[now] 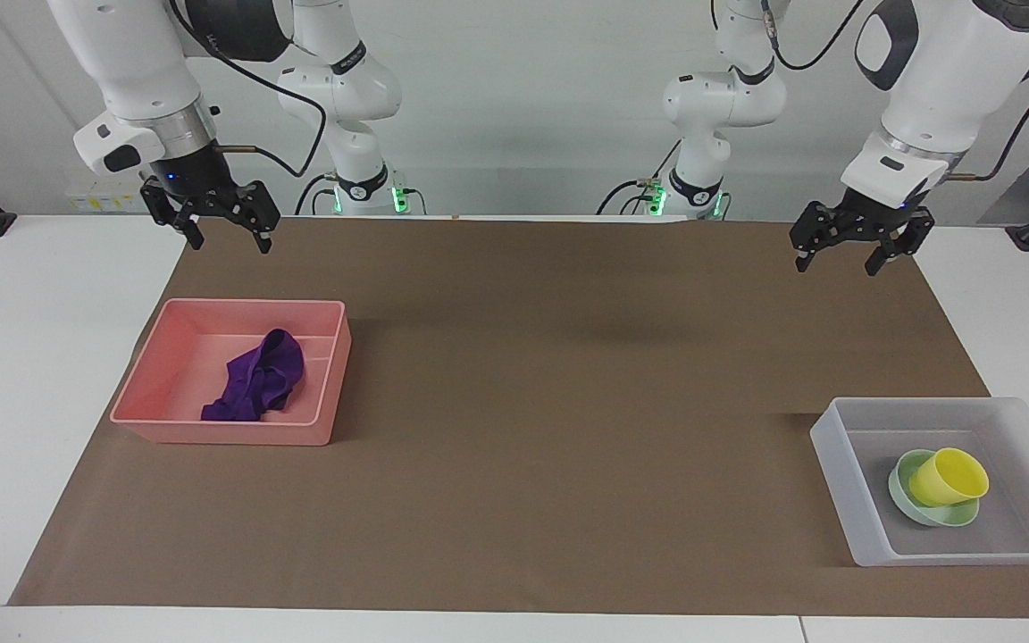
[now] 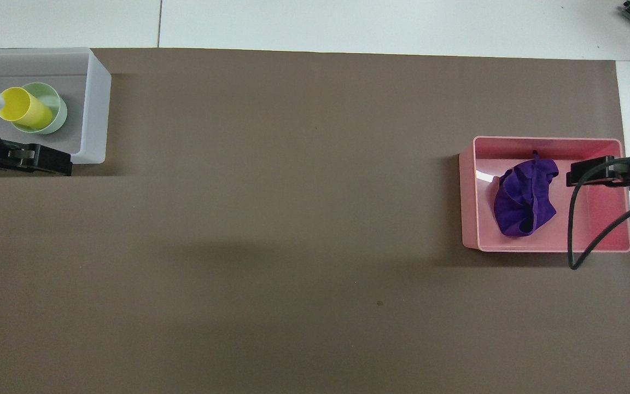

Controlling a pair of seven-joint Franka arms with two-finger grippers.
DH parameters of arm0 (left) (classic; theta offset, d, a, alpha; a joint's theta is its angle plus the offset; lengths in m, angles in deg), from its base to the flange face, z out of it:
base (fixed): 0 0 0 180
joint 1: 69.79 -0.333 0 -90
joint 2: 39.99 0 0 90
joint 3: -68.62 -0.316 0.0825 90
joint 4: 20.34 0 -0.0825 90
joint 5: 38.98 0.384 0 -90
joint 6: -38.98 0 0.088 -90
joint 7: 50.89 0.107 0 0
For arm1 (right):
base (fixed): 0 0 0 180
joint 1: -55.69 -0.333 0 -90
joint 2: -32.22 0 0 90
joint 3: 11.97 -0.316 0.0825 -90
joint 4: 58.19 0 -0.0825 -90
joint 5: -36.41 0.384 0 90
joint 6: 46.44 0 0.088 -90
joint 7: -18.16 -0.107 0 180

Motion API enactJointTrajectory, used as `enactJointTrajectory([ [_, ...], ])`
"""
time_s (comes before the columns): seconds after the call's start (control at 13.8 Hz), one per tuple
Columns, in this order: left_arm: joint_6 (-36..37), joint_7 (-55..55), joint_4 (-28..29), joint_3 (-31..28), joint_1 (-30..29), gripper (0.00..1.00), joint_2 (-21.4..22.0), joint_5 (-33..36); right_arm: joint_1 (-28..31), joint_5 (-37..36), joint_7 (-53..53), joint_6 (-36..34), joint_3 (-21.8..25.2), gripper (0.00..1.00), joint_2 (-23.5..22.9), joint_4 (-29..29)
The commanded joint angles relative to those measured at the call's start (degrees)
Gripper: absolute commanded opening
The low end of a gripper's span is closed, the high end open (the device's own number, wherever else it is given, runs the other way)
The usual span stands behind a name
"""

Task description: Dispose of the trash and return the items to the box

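The purple rag [image 1: 257,378] [image 2: 525,203] lies crumpled in the pink tray [image 1: 157,393] [image 2: 468,191] toward the right arm's end. The yellow cup [image 1: 949,476] [image 2: 22,108] lies tilted in the mint-green bowl [image 1: 907,500] [image 2: 55,109], inside the translucent whitish box [image 1: 845,482] [image 2: 95,104] toward the left arm's end. My left gripper [image 1: 860,254] is open and empty, raised over the brown mat. My right gripper [image 1: 227,230] is open and empty, raised over the pink tray.
A brown mat [image 1: 568,402] [image 2: 293,219] covers most of the white table [image 1: 23,357]. The arm bases stand at the table's edge nearest the robots. A black cable [image 2: 583,230] hangs from the right arm over the pink tray.
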Motion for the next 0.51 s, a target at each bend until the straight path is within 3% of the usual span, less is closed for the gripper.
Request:
enactJointTrajectory([
  [0.0,1.0,-0.1,0.3,0.2,-0.4,1.0,0.8,0.0,0.0,-1.1,-1.1,1.1,-0.2,1.0,1.5,-2.1],
  [0.44,0.7,-0.9,1.0,0.0,-1.2,1.0,1.1,0.1,0.0,-1.1,-1.1,-1.3,-0.2,1.0,1.5,-1.6],
])
